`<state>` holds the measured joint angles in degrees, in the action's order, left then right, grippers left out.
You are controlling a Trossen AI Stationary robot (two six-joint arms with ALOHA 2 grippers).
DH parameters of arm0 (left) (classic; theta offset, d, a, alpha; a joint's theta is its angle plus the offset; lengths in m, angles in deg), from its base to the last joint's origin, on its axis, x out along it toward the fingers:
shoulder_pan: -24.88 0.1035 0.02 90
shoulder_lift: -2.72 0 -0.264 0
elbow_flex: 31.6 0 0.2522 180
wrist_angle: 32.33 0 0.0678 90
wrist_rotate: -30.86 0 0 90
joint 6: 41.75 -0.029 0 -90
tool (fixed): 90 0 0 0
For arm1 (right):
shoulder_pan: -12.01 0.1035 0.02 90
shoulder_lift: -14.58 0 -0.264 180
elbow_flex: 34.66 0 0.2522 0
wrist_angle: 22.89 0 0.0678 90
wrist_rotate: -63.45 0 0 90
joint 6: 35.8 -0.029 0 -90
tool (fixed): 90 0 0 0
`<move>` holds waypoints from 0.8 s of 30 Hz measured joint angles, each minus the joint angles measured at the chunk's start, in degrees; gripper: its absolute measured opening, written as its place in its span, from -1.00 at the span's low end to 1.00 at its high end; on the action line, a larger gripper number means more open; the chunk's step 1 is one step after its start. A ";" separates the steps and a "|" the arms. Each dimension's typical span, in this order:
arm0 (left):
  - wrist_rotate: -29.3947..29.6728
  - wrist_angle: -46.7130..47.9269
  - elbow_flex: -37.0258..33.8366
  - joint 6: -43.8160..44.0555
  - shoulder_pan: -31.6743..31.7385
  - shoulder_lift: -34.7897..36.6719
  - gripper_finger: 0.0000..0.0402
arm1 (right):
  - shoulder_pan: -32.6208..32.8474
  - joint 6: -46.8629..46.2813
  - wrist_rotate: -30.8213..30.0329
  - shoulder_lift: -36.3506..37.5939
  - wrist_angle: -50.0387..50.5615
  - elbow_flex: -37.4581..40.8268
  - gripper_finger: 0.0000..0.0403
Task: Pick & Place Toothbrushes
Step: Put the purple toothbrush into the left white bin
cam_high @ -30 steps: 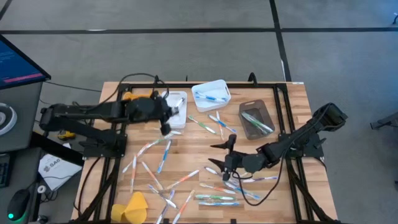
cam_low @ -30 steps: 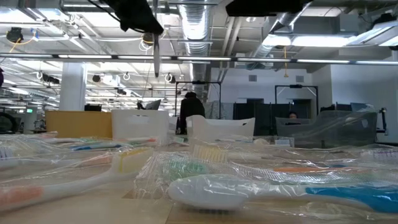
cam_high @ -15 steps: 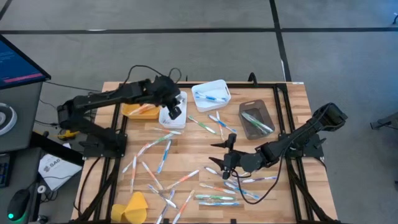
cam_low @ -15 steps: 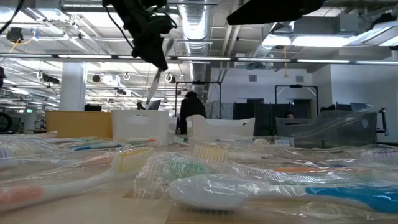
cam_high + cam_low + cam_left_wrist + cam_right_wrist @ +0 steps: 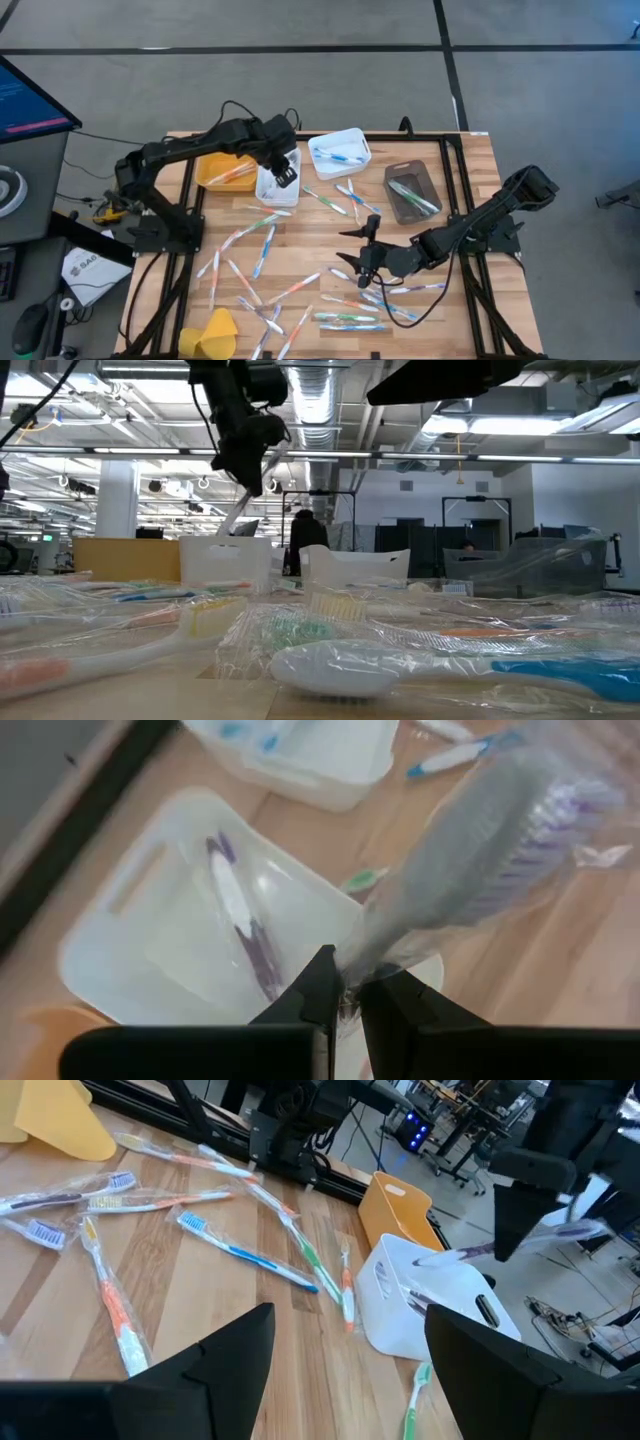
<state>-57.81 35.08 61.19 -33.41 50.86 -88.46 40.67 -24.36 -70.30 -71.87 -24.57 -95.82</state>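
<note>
ITEM: left gripper (image 5: pixel 343 995), over white bin (image 5: pixel 277 178). Jaws clamped on one wrapped toothbrush (image 5: pixel 470 860), white handle, purple bristles; brush sticks out ahead of the claw, head end past the bin's far rim. Directly below the claw: bin interior w/ one purple-white brush (image 5: pixel 240 915) already in.

ITEM: right gripper (image 5: pixel 366 258), jaws apart, nothing held, hovering well above the loose toothbrushes (image 5: pixel 350 310) mid-table. Scattered brushes lie ahead of and beside this claw.

OTHER: orange bin (image 5: pixel 220 172) just beside left claw; second white bin (image 5: pixel 340 153) and brown bin (image 5: pixel 410 192) further off, each w/ brushes in. Yellow lump (image 5: pixel 212 333) at table's near edge.

RISK (judgement): grip is partway along the brush, so the brush may swing or slip. Head overhangs the rim; released now it could tip out onto the table, or catch on the rim. Crinkly film may cling to a finger on release.

VIEWS: left wrist view alone shows the pinch point and bin contents. High view shows which bin the claw is over, not the grip. Low view shows claw height above the bins. Right wrist view shows the held brush side-on, far off.
</note>
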 joint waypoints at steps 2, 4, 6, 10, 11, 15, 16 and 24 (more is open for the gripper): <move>-0.81 0.42 0.00 0.81 0.81 -0.69 -0.90 | 0.00 0.00 -0.02 0.00 0.24 0.00 0.26; -0.87 1.12 0.00 0.96 1.65 -0.91 -0.90 | 0.00 -0.09 -0.02 0.00 0.21 0.00 0.26; -0.91 1.29 0.02 1.08 2.22 -1.23 -0.90 | 0.00 -0.13 0.01 0.00 0.24 0.00 0.26; -1.48 2.75 0.03 2.95 3.51 -2.16 -0.90 | 0.00 -0.29 0.03 0.00 0.29 0.00 0.26; -1.86 2.73 0.04 3.03 3.87 -2.58 -0.90 | -0.01 -0.39 0.04 0.00 0.37 0.00 0.26; -2.00 2.95 0.00 2.99 4.11 -4.83 -0.89 | -0.31 -1.01 0.13 0.00 0.48 0.00 0.26; -2.04 2.95 0.00 2.97 4.07 -5.47 -0.89 | -0.31 -1.01 0.14 0.00 0.45 0.00 0.26; -2.31 2.84 0.00 2.68 4.11 -8.73 -0.89 | -0.28 -1.01 0.21 0.00 0.50 0.00 0.26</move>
<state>-60.12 37.92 61.19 -30.73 54.96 -97.20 40.39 -25.36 -70.09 -71.87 -24.07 -95.82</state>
